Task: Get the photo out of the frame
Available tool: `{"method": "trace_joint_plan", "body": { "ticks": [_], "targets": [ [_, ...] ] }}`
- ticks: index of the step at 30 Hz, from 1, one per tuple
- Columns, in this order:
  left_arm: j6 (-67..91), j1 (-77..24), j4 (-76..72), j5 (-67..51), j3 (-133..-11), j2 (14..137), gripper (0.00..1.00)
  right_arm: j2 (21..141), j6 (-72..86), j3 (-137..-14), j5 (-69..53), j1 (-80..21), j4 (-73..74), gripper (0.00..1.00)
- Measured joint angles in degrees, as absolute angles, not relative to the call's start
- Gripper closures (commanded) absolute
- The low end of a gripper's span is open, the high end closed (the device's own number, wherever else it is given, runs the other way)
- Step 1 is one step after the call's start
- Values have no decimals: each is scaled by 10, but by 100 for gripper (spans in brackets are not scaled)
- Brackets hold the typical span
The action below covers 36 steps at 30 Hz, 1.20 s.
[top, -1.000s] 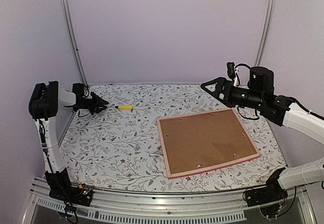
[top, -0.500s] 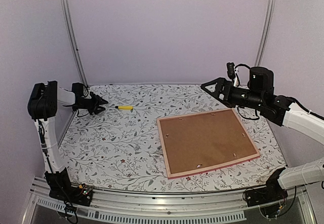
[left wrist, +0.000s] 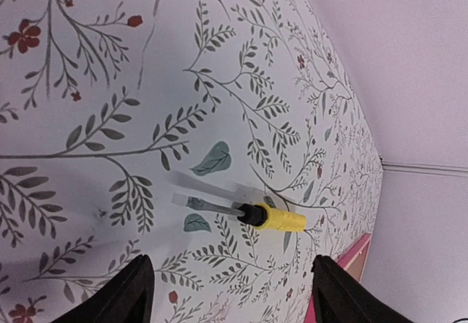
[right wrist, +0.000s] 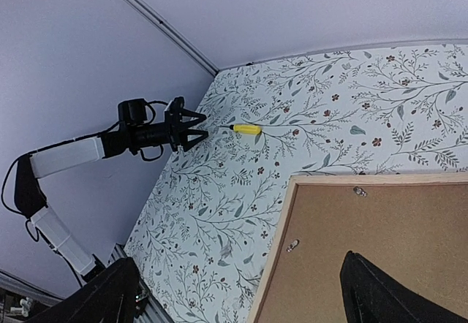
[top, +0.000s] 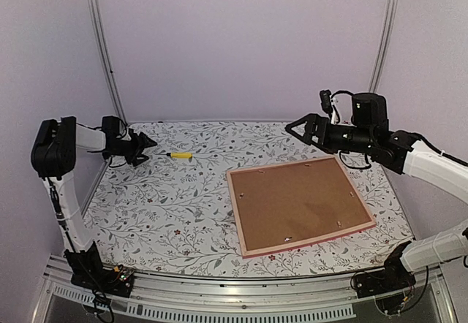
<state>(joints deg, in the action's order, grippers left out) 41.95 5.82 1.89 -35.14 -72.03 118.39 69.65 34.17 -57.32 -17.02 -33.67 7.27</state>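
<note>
Top external: frame [top: 235, 213] lies back-up at the counter's [top: 175, 213] 4 o'clock, long axis 9-to-3, photo hidden beneath. Right gripper [top: 291, 128], jaws spread, hovers at its 12; left gripper [top: 151, 151], jaws spread, far at 10.

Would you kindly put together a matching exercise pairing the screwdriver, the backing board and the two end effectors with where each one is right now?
Things
1. yellow-handled screwdriver
2. plain brown backing board
3. left end effector
4. right end effector

Places
A. raised at the far right, open, near the frame's far edge
B. set inside the bright pink rectangular frame
C. lying alone on the floral-patterned table, towards the far left
D. at the far left edge, open, pointing towards the screwdriver

Pairs: 1-C, 2-B, 3-D, 4-A
</note>
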Motion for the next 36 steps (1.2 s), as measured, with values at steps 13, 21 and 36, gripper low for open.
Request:
{"method": "trace_joint_plan", "body": {
  "ticks": [13, 21, 36],
  "targets": [
    [402, -66, 16, -304, -655, 1064, 16, 729, 288, -606, -122, -337, 153, 4],
    [403, -120, 16, -285, -629, 1031, 16, 803, 282, -639, -77, -376, 200, 6],
    [404, -244, 17, -251, -621, 1021, 17, 870, 282, -621, 25, -458, 268, 11]
  ]
}}
